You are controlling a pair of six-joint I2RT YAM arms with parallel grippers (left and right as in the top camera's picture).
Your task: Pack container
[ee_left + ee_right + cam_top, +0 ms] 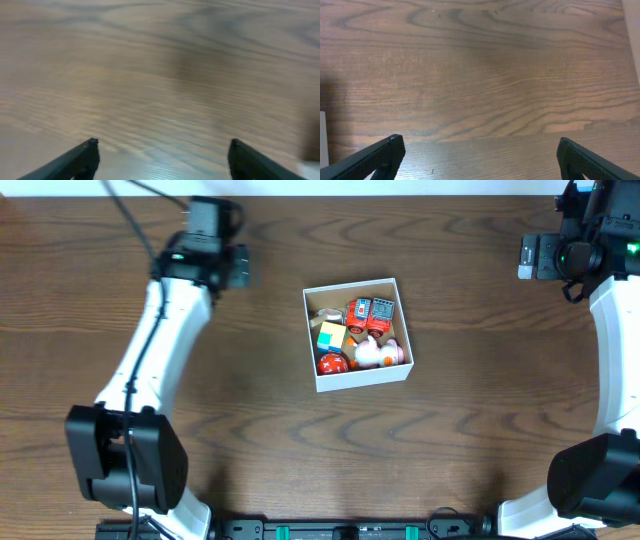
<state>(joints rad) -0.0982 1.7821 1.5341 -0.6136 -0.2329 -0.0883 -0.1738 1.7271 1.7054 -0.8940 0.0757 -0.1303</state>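
The container (357, 333) is sitting at the centre of the overhead frame holding several small toys (360, 335), apparently packed, while the left gripper (162, 155) and right gripper (480, 152) are hovering spread and empty-handed over bare table (480, 420).

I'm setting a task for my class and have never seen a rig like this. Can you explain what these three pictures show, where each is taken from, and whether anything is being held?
The top picture looks straight down on a wooden table with two white robot arms, one at each side. In the middle sits the container, a square white-walled box already holding small toys, among them a red vehicle and a pale pink animal. The other two pictures come from cameras on the wrists. Each shows only bare wood between two dark fingertips: the left hand and the right hand. Both hands are open, hold nothing, and sit well away from the box.
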